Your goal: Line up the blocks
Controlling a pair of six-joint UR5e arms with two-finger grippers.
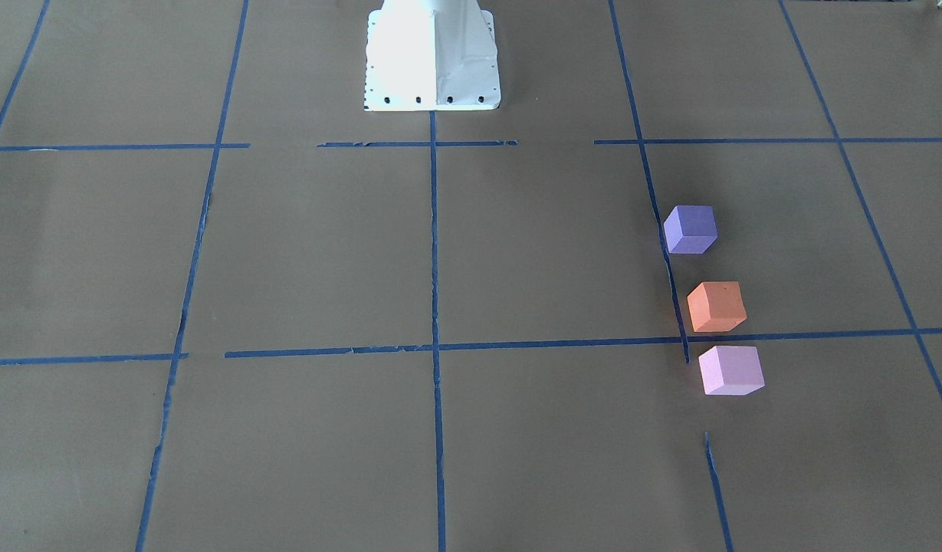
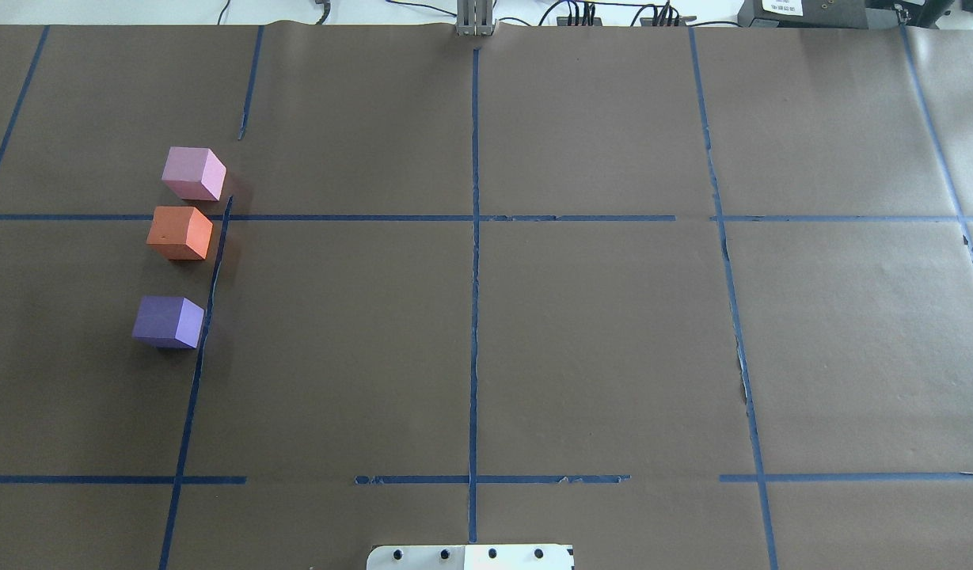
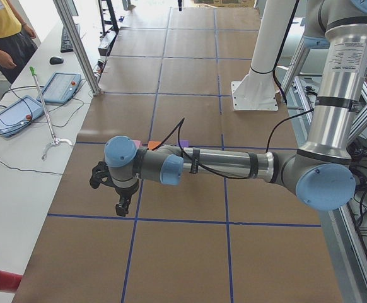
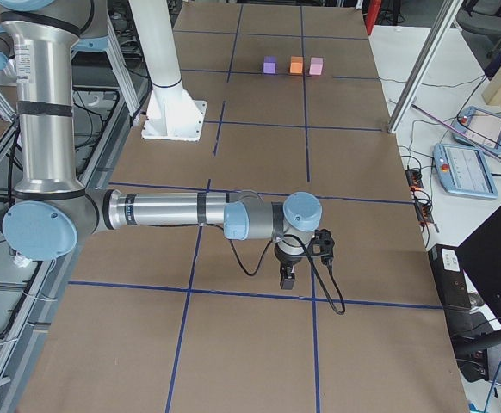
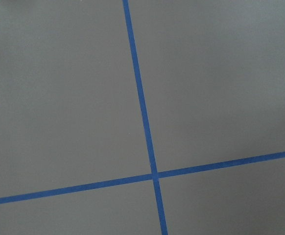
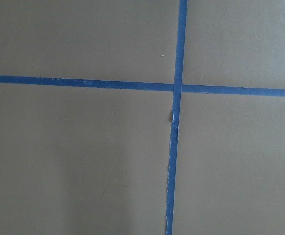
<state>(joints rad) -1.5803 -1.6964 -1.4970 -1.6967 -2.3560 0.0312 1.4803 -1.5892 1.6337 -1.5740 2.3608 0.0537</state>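
The pink block [image 2: 193, 173], orange block [image 2: 179, 233] and purple block [image 2: 168, 321] are set apart in a near-straight row at the left of the counter [image 2: 534, 332]. The line is judged done; at most, the purple block's wider gap could be closed. Whether either arm's jaws are open cannot be told, but neither holds anything.

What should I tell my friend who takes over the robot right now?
Left gripper and right gripper: both hang over the table, away from the blocks. I cannot tell whether their jaws are open.
Blocks: a row on the robot's left side, with the purple block nearest the robot, the orange block in the middle and the pink block farthest.
Done: the line looks formed.
Left: perhaps close the wider gap beside the purple block.
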